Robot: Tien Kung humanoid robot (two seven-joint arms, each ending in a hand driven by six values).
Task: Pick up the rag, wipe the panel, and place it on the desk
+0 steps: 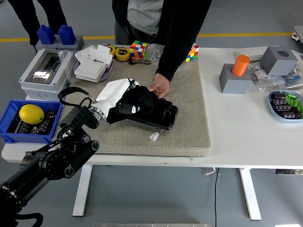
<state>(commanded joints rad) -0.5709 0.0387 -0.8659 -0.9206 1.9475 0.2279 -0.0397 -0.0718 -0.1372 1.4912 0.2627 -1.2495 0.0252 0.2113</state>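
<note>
Grey mat (189, 94), left hand (124, 94) apparently clutching black rag (135, 106) on panel (158, 116), no legible writing

The robot's left arm (57, 158) comes up from the lower left corner, black and jointed, and reaches in over the table's near left part. Its white left hand (118, 94) moves almost level above the table, fingers curled into a black rag (135, 103). No right arm shows. From the far edge, a person in a dark sleeve (177, 42) reaches down, and that person's hand (160, 86) rests with fingers bent, touching the black panel.
</note>
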